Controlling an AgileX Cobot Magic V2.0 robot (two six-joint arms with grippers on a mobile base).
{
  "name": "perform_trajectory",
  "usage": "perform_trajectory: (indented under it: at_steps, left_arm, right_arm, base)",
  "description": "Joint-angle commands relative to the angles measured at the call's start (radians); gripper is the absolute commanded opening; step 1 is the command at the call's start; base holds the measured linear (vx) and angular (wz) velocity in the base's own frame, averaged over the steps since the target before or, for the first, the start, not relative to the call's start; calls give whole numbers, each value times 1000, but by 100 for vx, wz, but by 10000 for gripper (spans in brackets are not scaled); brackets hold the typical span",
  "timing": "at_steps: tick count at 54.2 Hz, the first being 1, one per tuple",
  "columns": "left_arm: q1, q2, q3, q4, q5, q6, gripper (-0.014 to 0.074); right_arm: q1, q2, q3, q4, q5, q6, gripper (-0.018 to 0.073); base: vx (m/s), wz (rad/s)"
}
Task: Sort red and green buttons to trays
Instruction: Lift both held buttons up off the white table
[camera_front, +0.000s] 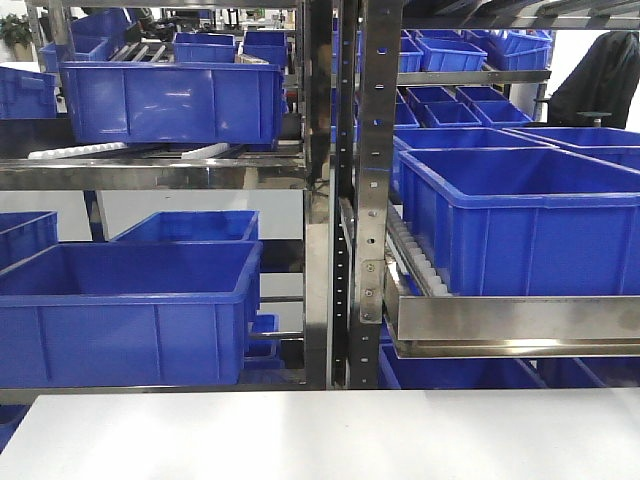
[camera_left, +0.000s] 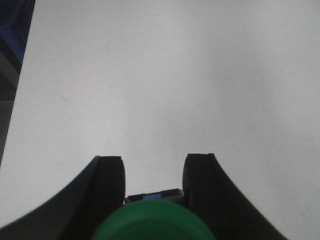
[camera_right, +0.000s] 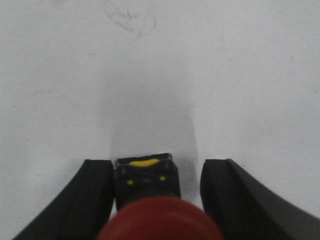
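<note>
the front view is evenly bright and sharp. light falls from above, leaving a soft sheen on the blue crates (camera_front: 170, 100) and hard glints on the steel rack (camera_front: 372, 200), and the background at upper right burns out white. my wrist views are dimmer and grainy. the white table (camera_left: 175, 75) fades from pale to grey, with a faint shadow ahead of my left claw (camera_left: 154, 159) and a darker one ahead of my right claw (camera_right: 157, 162). the green button (camera_left: 150, 220) and red button (camera_right: 160, 220) sit too close, their caps smeared out of focus.

green-cap btn (camera_left: 150, 222) w/ blue bit, l fingers (camera_left: 107, 190) black. red-cap btn (camera_right: 160, 220): black body, yellow marks at 12. crates (camera_front: 150, 300) blue, table (camera_front: 330, 435) white, rack (camera_front: 375, 150) silver.
</note>
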Motion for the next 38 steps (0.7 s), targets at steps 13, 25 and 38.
perform_trajectory:
  at_steps: [13,25,38]
  left_arm:
    - [-1,-22,-20,-7,-97,-7,-3]
    - [-1,-22,-20,-7,-126,-7,-3]
    - [-1,-34,-22,-7,-186,-9,-3]
  right_arm:
    - [-5,-24,-26,-13,7,0,169]
    - [-5,-48,-26,-12,46,0,34]
    - [-5,-200,-26,83,-32,-4,-13]
  base:
    - [0,0]
    - [0,0]
    - [0,0]
